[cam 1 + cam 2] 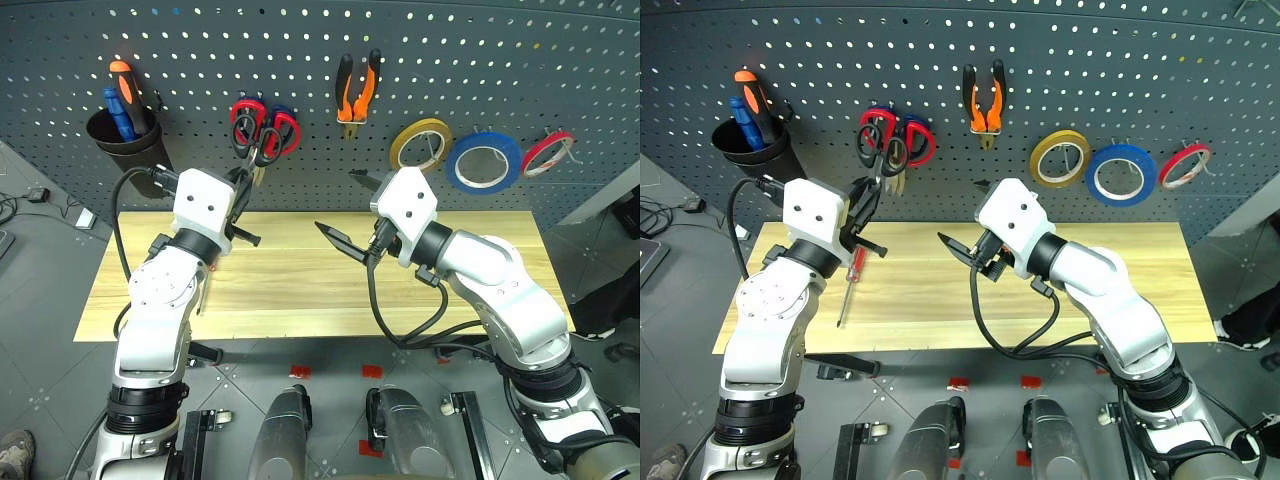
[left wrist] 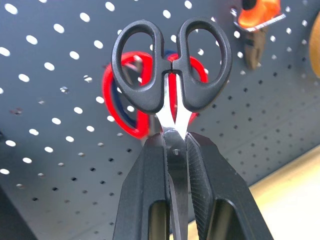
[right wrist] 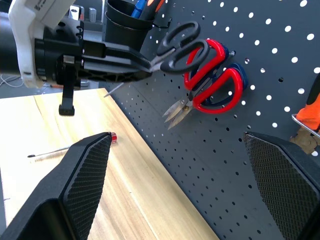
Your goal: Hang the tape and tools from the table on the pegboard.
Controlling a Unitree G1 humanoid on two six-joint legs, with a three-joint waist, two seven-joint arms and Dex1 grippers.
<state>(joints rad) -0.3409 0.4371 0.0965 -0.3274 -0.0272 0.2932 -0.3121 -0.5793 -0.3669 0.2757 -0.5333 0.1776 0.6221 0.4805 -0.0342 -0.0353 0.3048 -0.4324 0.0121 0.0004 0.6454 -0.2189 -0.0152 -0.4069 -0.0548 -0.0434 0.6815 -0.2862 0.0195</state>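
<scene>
I see the red-handled scissors (image 1: 268,133) crowding the pegboard (image 1: 560,60) ahead of my left gripper (image 2: 175,150), with bare holes between them and the pliers (image 1: 357,90).

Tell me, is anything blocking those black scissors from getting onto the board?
The black scissors, clamped in the left gripper, are right before the red-handled scissors already hanging on the pegboard; those occupy the spot directly behind.

My left claw (image 2: 175,150) covers blades of black-handled scissors (image 2: 172,60); tips hidden. Red-handled scissors (image 2: 122,107) mostly behind black loops. Pliers (image 2: 255,25) cut off by frame edge, jaws blurred. My left arm hides part of red screwdriver (image 1: 853,272) on desk (image 1: 940,300).
</scene>
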